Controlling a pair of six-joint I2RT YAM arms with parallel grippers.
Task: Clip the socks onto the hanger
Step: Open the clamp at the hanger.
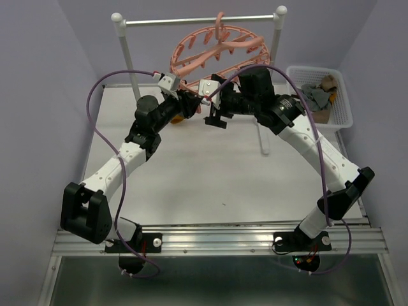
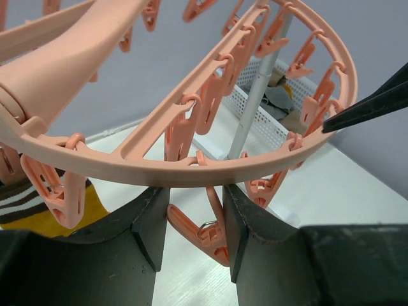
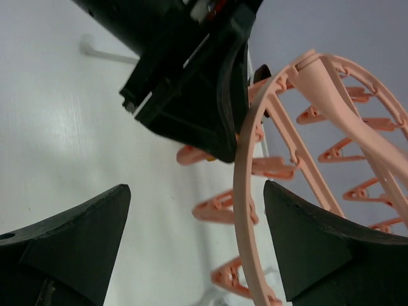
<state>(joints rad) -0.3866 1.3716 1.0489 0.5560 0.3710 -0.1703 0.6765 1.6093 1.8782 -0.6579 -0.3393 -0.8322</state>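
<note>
While the hanger (image 1: 217,48) hangs tilted by its hook from the rail stand (image 1: 191,21) at the far side of the bench (image 1: 191,178), the left pincer (image 2: 194,210) sits under its ring, fingers pressed on one dangling clip (image 2: 204,233). The right pincer (image 3: 196,191) is spread wide, with the ring's rim passing between its fingers without contact. One mustard sock (image 2: 44,217) with a dark striped cuff shows just beside the left pincer, behind a neighbouring clip; attachment cannot be confirmed. Further socks (image 1: 317,94) lie in the white basket (image 1: 341,95) at the right.
</note>
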